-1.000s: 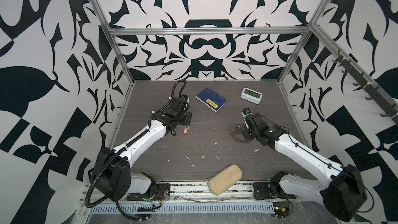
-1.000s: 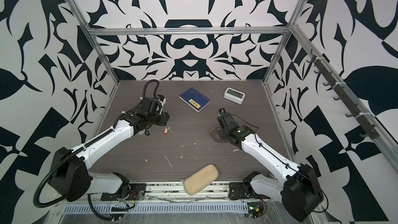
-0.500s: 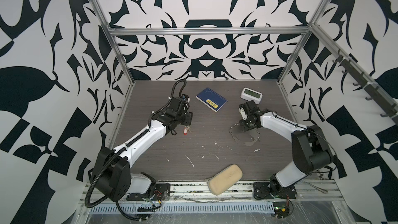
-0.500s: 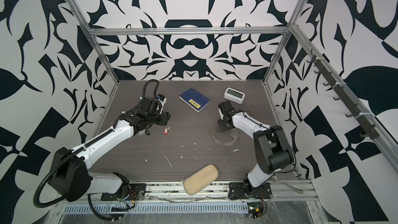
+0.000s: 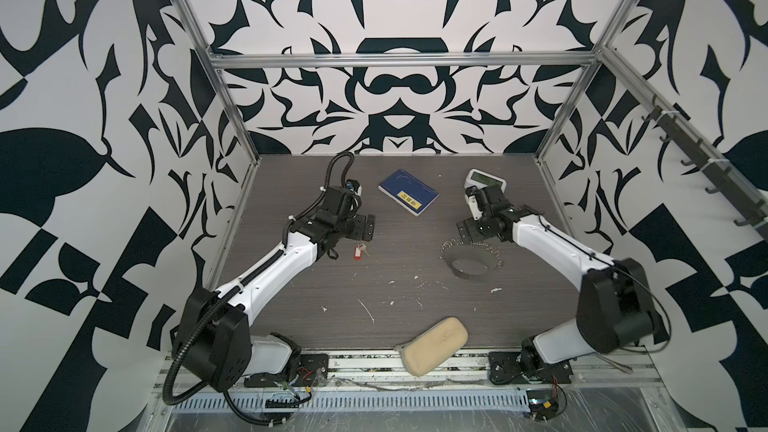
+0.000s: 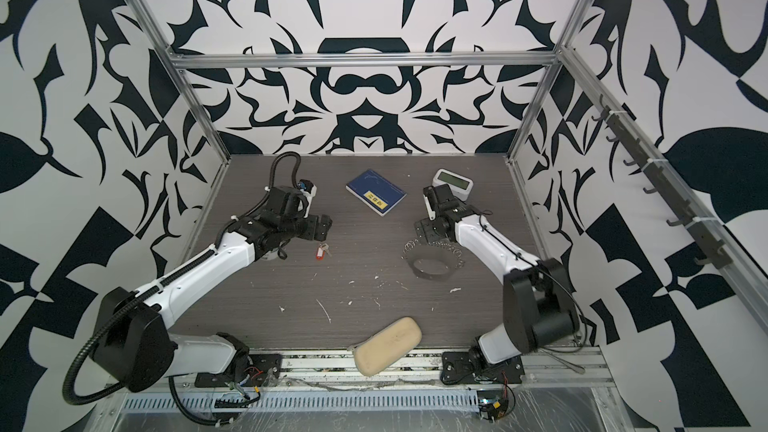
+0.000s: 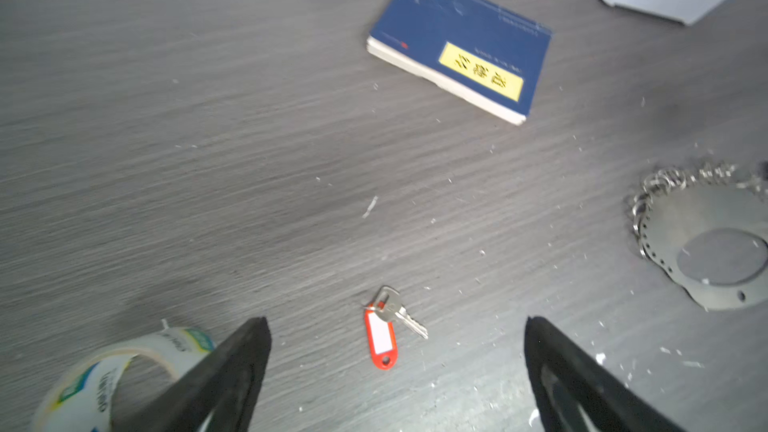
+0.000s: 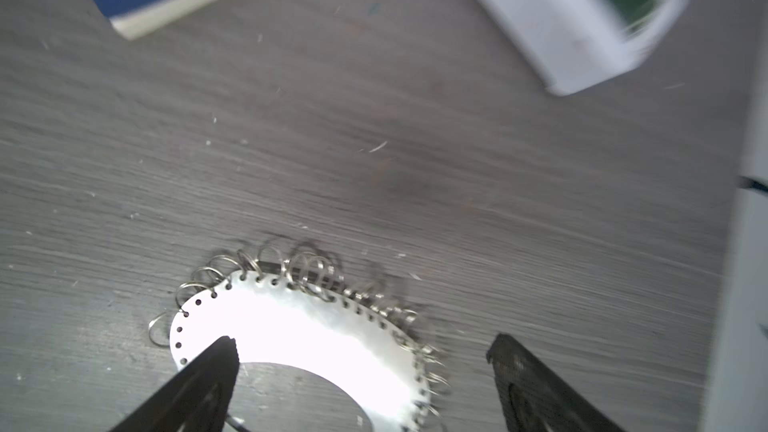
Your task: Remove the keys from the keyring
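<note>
Currently, we find both hands apart and holding nothing. The left hand (image 7: 395, 320) hangs above the bench (image 5: 332, 276) with its two dark fingers (image 7: 232, 367) spread wide. In the left wrist view the keys (image 7: 388, 324) show between the fingertips, clear of both. They lie flat on the bench: silver keys joined to a red-orange oblong tag. A roll of tape (image 7: 104, 367) sits beside one finger, partly hidden behind it.

In both top views the keys (image 5: 360, 251) (image 6: 322, 252) rest just at 6 o'clock of the left hand. They are well apart from the keyring (image 5: 469, 252) (image 6: 430, 252), which lies at their 3 o'clock.

The right hand (image 8: 362, 340) is also spread wide and hangs over the 12 o'clock edge of the keyring. Its fingertips are well above the metal, not touching it. The keyring lies flat on the bench, its rim fringed with small silver rings (image 8: 307, 268).

A blue book (image 5: 408, 198) lies at 1 o'clock of the keys. A white display unit (image 5: 484, 178) stands at 12 o'clock of the keyring, behind the right hand. A beige pad (image 5: 434, 344) overhangs the near bench edge at 7 o'clock of the keyring.
</note>
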